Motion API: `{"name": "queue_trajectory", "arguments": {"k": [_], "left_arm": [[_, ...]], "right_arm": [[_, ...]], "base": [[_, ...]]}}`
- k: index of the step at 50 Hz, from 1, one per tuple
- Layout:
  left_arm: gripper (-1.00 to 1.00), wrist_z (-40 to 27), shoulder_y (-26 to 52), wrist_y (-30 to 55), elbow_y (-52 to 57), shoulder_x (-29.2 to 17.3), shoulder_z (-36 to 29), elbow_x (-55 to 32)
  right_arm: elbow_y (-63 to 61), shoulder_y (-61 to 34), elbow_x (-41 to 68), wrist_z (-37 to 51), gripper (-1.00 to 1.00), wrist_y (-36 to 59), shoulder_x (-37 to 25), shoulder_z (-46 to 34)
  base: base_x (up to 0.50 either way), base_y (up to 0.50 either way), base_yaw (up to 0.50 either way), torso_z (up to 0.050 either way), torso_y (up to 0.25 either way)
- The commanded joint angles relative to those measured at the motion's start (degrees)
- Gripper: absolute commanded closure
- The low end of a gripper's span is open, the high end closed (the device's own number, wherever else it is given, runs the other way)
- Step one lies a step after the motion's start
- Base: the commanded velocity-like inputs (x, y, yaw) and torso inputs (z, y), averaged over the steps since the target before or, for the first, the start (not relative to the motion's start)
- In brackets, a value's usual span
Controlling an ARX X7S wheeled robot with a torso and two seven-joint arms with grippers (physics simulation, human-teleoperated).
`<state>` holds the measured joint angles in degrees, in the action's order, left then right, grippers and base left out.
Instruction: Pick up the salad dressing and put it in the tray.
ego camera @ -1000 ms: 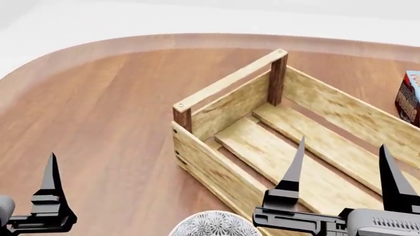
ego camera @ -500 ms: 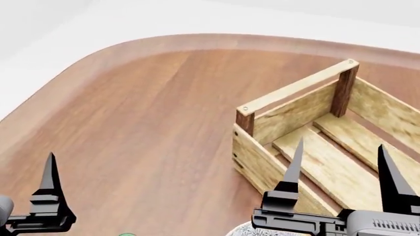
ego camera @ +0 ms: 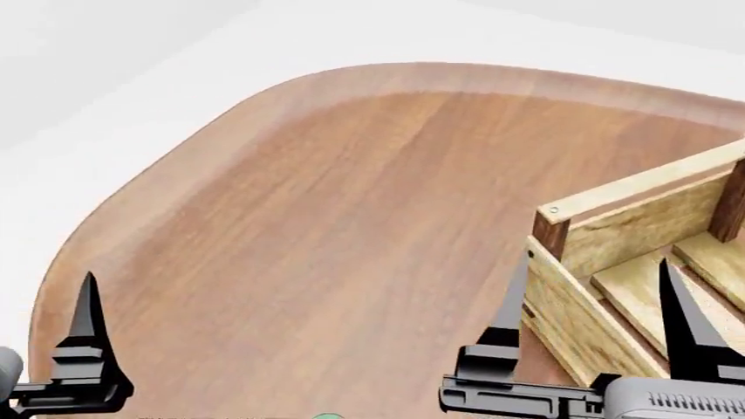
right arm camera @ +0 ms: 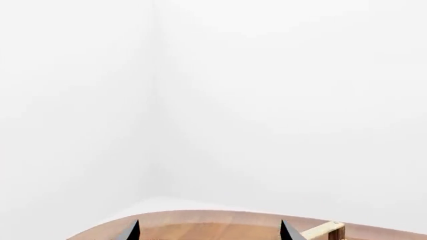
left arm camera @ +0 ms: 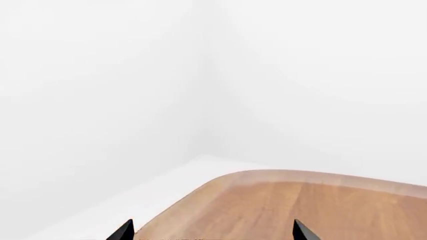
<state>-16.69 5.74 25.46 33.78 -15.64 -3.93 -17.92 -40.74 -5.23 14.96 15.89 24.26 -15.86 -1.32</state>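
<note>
Looking down from our head camera, we see the tray (ego camera: 605, 262) at the table's (ego camera: 326, 218) right side. Our right gripper (ego camera: 594, 297) hangs over the tray's near corner, prongs wide apart, holding nothing. Of our left gripper (ego camera: 84, 349), far left of the tray, one prong shows, so we cannot tell its spread there.

Our left wrist camera shows two prong tips (left arm camera: 123, 231) spread wide, empty, above the table edge (left arm camera: 293, 175).

Our right wrist camera shows spread tips (right arm camera: 131, 231) and a tray post (right arm camera: 328, 231).

The dressing shows in no view.
</note>
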Motion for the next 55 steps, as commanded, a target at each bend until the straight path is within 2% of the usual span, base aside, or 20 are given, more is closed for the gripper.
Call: {"name": "queue_trajectory", "arguments": {"k": [1, 7, 13, 16, 19, 25, 26, 30, 55], "left_arm": [[-1.00, -0.2, 0.2, -0.1, -0.1, -0.3, -0.1, -0.2], [-1.00, -0.3, 0.2, 0.0, 0.0, -0.4, -0.2, -0.3], [-1.00, -0.4, 0.0, -0.2, -0.1, -0.5, -0.2, -0.5], [-1.00, -0.4, 0.0, -0.2, -0.2, -0.5, -0.2, -0.6], [-1.00, -0.5, 0.0, -0.3, -0.3, -0.5, -0.3, -0.6], [-1.00, -0.6, -0.3, -0.5, -0.3, -0.6, -0.4, -0.6], [-1.00, -0.6, -0.3, -0.6, -0.4, -0.6, -0.5, -0.6], [-1.00, -0.6, -0.3, -0.5, -0.7, -0.7, -0.5, -0.8], [-1.00, -1.2, -0.4, -0.9, -0.8, -1.2, -1.0, -1.1]], "right_arm": [[0.2, -0.1, -0.5, 0.1, -1.00, -0.2, -0.7, -1.0], [0.2, -0.6, 4.2, -1.3, -1.00, 1.4, -0.6, 0.6], [-0.8, 0.0, 3.6, -2.4, -1.00, 3.5, -3.0, -1.2], [-1.9, 0.5, 6.9, -4.5, -1.00, 6.3, -4.9, -0.6], [-0.8, 2.9, 3.1, -7.4, -1.00, 2.3, -7.8, -3.6], [-0.2, 5.0, 7.5, -12.7, -1.00, 2.5, -10.5, -3.6], [0.2, 5.8, 11.8, -16.1, -1.00, 3.0, -11.3, -3.4], [0.0, 6.6, 12.9, -18.2, -1.00, 5.0, -13.5, -4.6], [-1.5, 10.1, 15.6, -24.2, -1.00, 5.5, -18.3, -7.2]], "base": [[0.00, 0.00, 0.50, 0.000, 0.000], [-0.08, 0.15, 0.08, 0.000, 0.000], [0.00, 0.00, 0.00, 0.000, 0.000], [0.00, 0.00, 0.00, 0.000, 0.000], [0.00, 0.00, 0.00, 0.000, 0.000], [0.00, 0.00, 0.00, 0.000, 0.000], [0.00, 0.00, 0.00, 0.000, 0.000], [0.00, 0.00, 0.00, 0.000, 0.000], [0.00, 0.00, 0.00, 0.000, 0.000]]}}
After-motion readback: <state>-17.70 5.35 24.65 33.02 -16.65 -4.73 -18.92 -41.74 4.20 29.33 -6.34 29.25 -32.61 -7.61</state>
